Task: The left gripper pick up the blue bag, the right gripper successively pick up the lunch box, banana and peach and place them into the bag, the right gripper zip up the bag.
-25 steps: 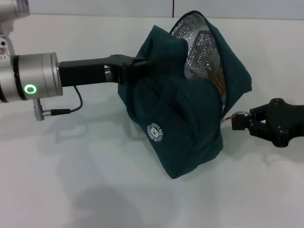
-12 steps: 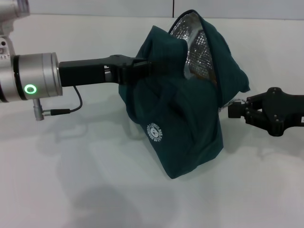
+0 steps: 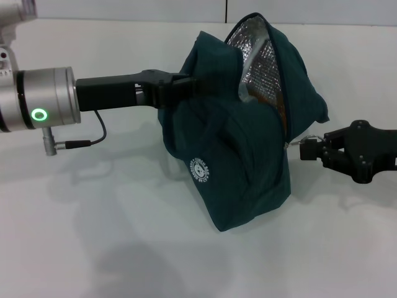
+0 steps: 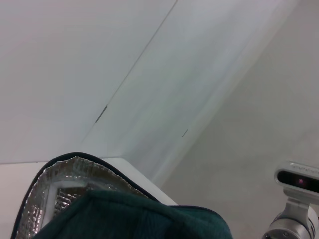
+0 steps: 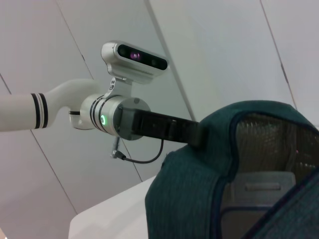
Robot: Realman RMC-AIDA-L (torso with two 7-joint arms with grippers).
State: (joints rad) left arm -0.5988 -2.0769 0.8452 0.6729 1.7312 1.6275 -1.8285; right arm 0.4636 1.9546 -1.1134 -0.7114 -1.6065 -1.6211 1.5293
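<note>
The blue bag [image 3: 242,149] is held tilted above the white table, its foil-lined opening [image 3: 260,59] facing up and back. My left gripper [image 3: 186,87] comes in from the left and is shut on the bag's upper left edge. At the bag's right side, my right gripper [image 3: 309,151] is shut on the zipper pull, at the lower end of the open zipper. Through the opening, the right wrist view shows a pale flat rectangular lid, the lunch box [image 5: 261,188]. An orange sliver [image 3: 277,102] shows at the opening's edge, perhaps the banana. The peach is hidden.
The white table [image 3: 111,236] spreads out below and in front of the bag. A thin black cable [image 3: 93,141] hangs under my left wrist. The right wrist view also takes in my left wrist camera [image 5: 134,56] and the left arm [image 5: 149,124].
My right gripper rose towards the bag with the zipper pull, then dropped back slightly. The bag's right flap shifted and the opening looks a little narrower. The left arm held still.
</note>
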